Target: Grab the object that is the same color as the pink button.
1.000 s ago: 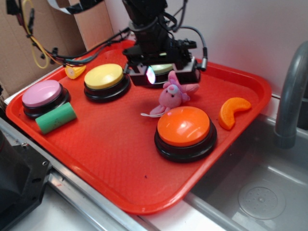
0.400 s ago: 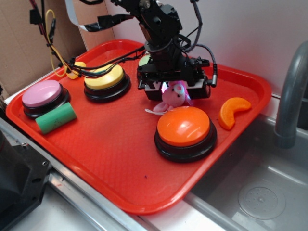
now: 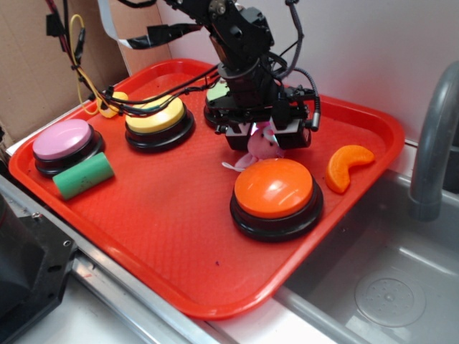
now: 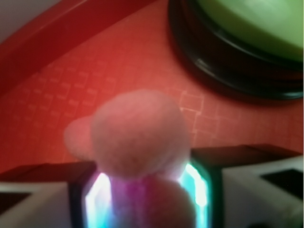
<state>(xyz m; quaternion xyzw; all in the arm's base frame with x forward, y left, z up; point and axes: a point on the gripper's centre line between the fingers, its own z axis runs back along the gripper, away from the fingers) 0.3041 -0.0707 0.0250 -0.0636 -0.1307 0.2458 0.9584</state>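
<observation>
Plush toy (image 3: 262, 147) half-hidden between fingers (image 4: 42, 199)

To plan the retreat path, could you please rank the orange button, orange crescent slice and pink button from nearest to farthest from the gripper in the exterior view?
From the gripper:
1. Orange button, just in front of it.
2. Orange crescent slice, toward the sink side of the tray.
3. Pink button, at the tray's far opposite end.

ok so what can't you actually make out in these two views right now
- Pink plush toy: exterior view, partly hidden by the gripper; wrist view, blurred.
- Grip: the pads flank the toy, but actual contact cannot be confirmed.
- Green-topped button: cut off by the wrist frame's edge; mostly behind the arm in the exterior view.
- Small yellow item: partly covered by cables.
</observation>
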